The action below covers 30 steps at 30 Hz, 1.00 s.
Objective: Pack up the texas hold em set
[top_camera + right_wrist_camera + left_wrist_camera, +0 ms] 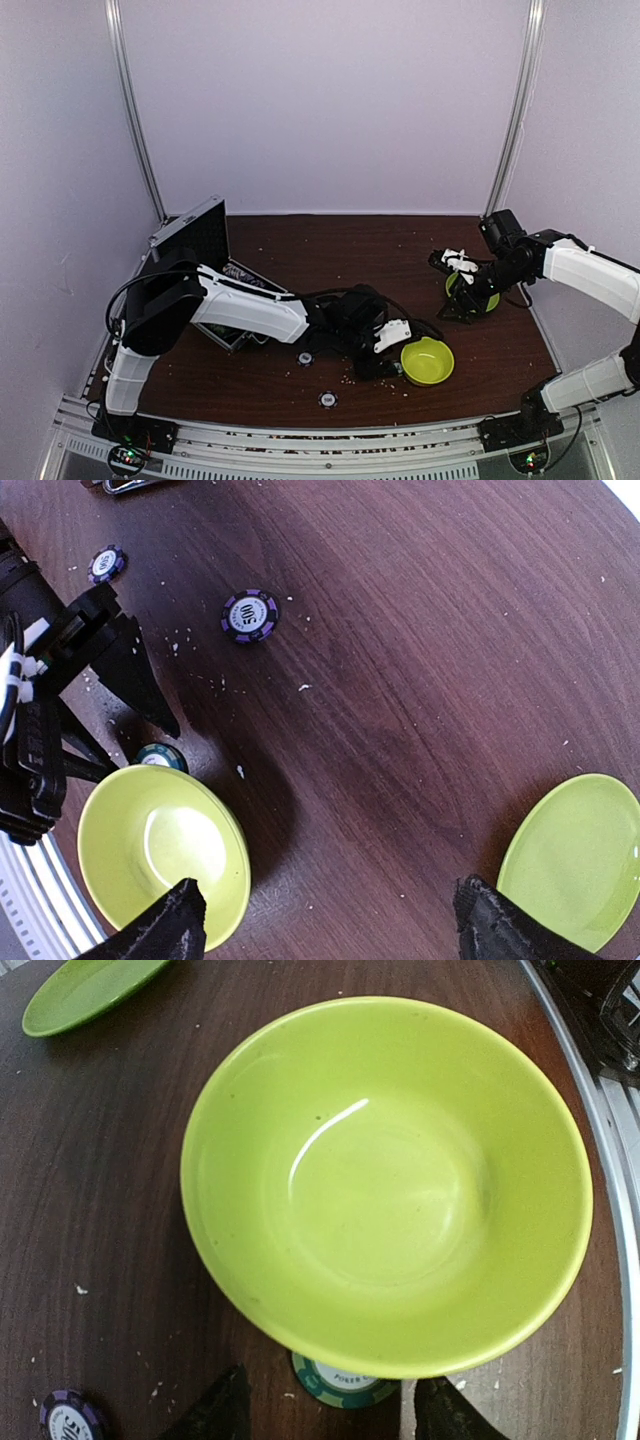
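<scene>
Left gripper (332, 1376) astride green chip (345, 1388), hidden overhead

I see my white-shelled, black-jointed left arm (250, 315) with a thin black cable looping behind the left pincer (330, 1415), whose black fingers (215, 1412) taper like wedges. My matching white-and-black right arm (590, 272) carries small white clips (457, 260) just behind the right pincer (330, 920) and its matte black fingers (500, 925).
</scene>
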Each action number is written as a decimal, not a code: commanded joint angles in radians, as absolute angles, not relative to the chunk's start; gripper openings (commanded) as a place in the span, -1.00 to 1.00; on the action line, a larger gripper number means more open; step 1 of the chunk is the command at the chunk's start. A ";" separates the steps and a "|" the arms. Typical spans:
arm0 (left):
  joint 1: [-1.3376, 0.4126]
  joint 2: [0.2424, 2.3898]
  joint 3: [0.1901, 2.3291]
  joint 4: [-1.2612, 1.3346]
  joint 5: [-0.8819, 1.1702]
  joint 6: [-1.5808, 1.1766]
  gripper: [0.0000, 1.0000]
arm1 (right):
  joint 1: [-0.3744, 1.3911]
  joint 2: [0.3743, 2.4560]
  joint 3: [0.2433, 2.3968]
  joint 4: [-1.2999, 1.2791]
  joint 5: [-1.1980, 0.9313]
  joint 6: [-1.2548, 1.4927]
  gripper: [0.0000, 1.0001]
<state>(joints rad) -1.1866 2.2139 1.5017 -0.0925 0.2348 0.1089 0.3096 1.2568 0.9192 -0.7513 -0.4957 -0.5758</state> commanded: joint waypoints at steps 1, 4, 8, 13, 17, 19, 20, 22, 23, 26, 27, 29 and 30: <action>-1.189 2.260 1.557 -0.097 0.288 0.160 0.15 | 0.304 1.251 0.926 -0.746 -0.508 -0.575 0.73; -1.189 2.283 1.586 -0.116 0.292 0.174 0.15 | 0.304 1.257 0.926 -0.748 -0.508 -0.577 0.73; -1.189 2.305 1.611 -0.142 0.281 0.190 0.12 | 0.303 1.261 0.927 -0.750 -0.508 -0.578 0.73; -1.189 2.305 1.608 -0.183 0.262 0.214 0.01 | 0.303 1.264 0.927 -0.751 -0.505 -0.579 0.73; -1.189 2.293 1.595 -0.252 0.262 0.230 -0.07 | 0.304 1.268 0.929 -0.755 -0.505 -0.583 0.73; -1.189 2.280 1.574 -0.271 0.261 0.232 -0.12 | 0.303 1.269 0.931 -0.757 -0.505 -0.585 0.73; -1.189 2.270 1.562 -0.280 0.258 0.231 -0.14 | 0.303 1.269 0.931 -0.758 -0.505 -0.585 0.73; -1.187 2.250 1.532 -0.291 0.253 0.224 -0.18 | 0.303 1.269 0.931 -0.758 -0.506 -0.586 0.73; -1.187 2.237 1.513 -0.291 0.249 0.219 -0.20 | 0.303 1.268 0.931 -0.758 -0.506 -0.585 0.73; -1.187 2.192 1.451 -0.289 0.238 0.203 -0.25 | 0.304 1.267 0.931 -0.758 -0.509 -0.586 0.73; -1.187 2.176 1.429 -0.290 0.233 0.198 -0.26 | 0.304 1.268 0.932 -0.758 -0.510 -0.585 0.73; -1.187 2.143 1.384 -0.291 0.223 0.185 -0.27 | 0.303 1.270 0.930 -0.759 -0.512 -0.586 0.73; -1.187 2.125 1.360 -0.295 0.217 0.178 -0.28 | 0.304 1.270 0.931 -0.759 -0.513 -0.586 0.73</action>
